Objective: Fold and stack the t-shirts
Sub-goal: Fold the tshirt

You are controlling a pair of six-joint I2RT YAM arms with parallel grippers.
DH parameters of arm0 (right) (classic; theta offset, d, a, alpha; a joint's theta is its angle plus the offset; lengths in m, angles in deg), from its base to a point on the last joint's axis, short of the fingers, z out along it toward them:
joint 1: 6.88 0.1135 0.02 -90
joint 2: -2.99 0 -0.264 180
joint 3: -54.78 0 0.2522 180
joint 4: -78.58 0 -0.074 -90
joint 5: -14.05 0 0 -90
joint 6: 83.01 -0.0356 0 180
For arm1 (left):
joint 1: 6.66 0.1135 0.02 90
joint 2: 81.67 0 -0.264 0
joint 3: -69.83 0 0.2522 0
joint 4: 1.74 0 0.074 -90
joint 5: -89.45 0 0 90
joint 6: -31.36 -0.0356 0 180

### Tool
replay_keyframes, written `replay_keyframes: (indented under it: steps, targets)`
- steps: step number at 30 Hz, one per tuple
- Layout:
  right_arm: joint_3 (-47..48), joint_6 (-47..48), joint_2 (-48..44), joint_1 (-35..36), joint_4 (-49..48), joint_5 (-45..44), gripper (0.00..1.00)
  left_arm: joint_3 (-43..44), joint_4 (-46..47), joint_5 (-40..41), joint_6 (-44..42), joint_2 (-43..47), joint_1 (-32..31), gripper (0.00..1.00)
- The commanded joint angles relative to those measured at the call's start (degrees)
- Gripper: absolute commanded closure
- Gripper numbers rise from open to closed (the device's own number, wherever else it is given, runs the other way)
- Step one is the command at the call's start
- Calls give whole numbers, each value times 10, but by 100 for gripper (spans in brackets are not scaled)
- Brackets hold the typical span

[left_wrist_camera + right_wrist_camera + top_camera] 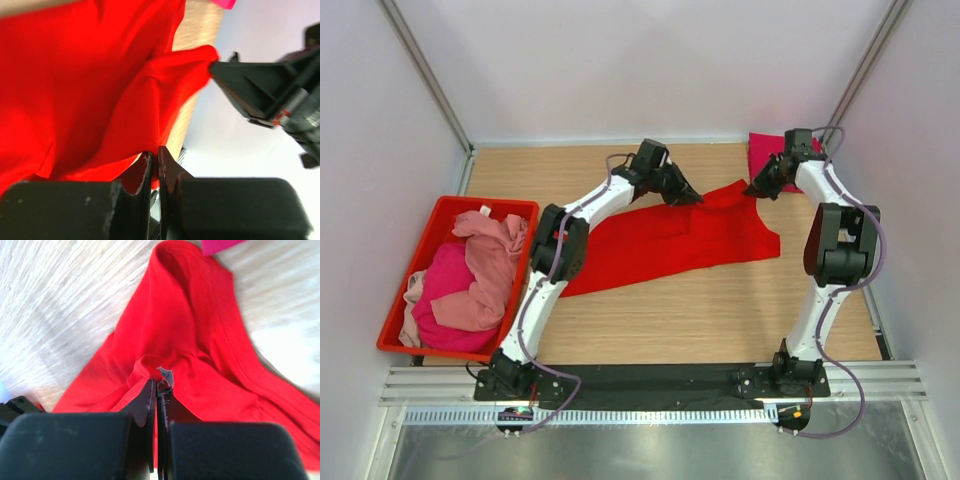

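The left end effector (pixel 686 196) and right end effector (pixel 757 189) each pinch the far edge of the red shirt (pixel 660 242), spread unfolded on the tabletop (pixel 670 330). One magenta shirt (pixel 766 150) lies folded (far right corner); pink shirts (pixel 485 275) wait in the bin (pixel 488 204).

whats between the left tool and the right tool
The far edge of the bright red cotton t-shirt runs between the left tool and the right tool, both shut on it. The top view shows it.
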Motion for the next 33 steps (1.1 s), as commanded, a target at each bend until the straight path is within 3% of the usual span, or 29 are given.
replay_keyframes:
  steps: [1,19,33]
  targets:
    - [25,-23,23,6,-39,29,99,27,16,-38,2,-22,10,92]
    - [97,-62,86,19,-81,86,99,-8,-4,-36,-3,-21,35,90]
    - [151,-35,129,29,-34,79,99,-7,-17,-48,-5,-30,53,90]
